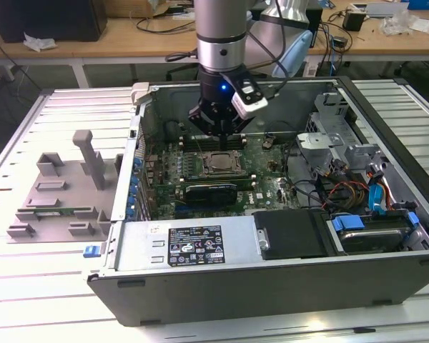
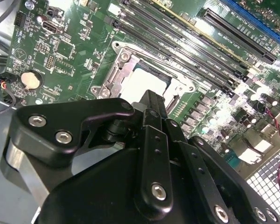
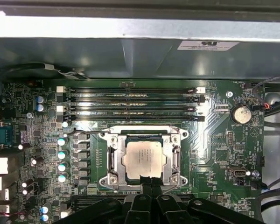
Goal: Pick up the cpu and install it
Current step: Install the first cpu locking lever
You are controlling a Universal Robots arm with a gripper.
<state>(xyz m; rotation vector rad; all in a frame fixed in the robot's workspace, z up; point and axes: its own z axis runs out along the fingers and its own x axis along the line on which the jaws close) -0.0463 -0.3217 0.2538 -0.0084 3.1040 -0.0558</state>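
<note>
Here end effector (image 3: 150,180) closed, tips at cpu (image 3: 144,158) edge.

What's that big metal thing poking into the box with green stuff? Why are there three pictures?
That is a robot arm with a gripper, its pinching hand, reaching into an open computer case on a white table. One picture comes from a camera standing nearby; two come from cameras riding on the arm's wrist. The green stuff is the computer's main board. The shiny silver square is the cpu, lying flat in its socket frame. The gripper is shut just over the cpu's edge and seems to hold nothing. A grey plastic stand sits at the exterior view's left.
</note>
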